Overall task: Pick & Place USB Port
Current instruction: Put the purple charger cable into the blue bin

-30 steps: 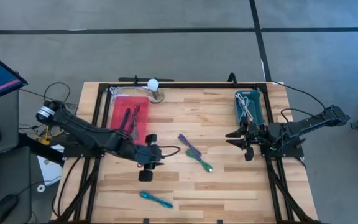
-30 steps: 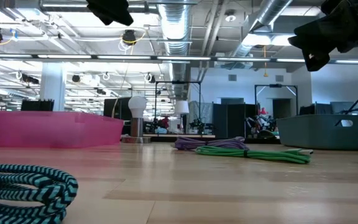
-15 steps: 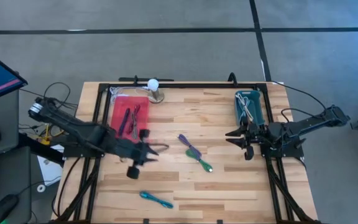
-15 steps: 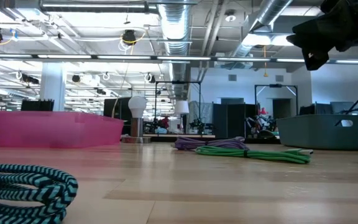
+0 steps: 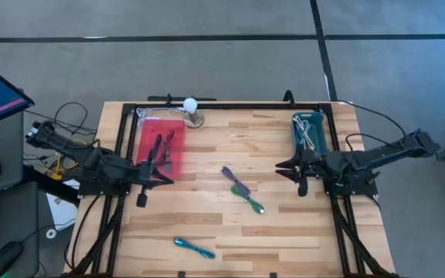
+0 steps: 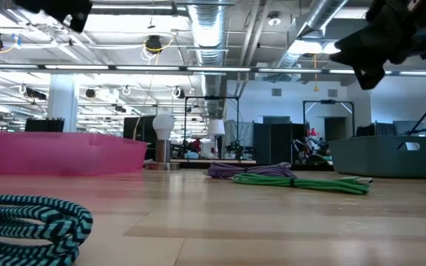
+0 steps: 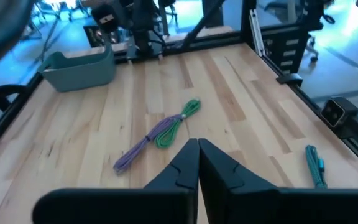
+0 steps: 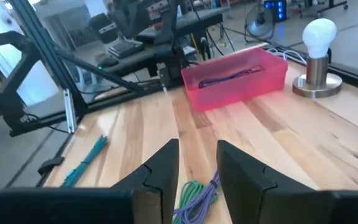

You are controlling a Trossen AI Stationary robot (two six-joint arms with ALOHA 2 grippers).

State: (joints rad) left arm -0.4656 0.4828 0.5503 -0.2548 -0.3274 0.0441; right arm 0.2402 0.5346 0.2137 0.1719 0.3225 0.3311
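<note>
Since the earlier frame, the left gripper point(image 5: 143, 188) has retreated beside the pink bin point(image 5: 161, 147) and shut empty, so the right gripper point(image 5: 298, 171), jaws parted, should descend squarely over the purple-green cable point(image 5: 242, 190) at mid-table.

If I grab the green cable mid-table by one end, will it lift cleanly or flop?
The green cable looks thin and bundled with a tie, so it would likely sag a little but hold together. It lies touching the purple cable, which may drag along. It is probably light.
</note>
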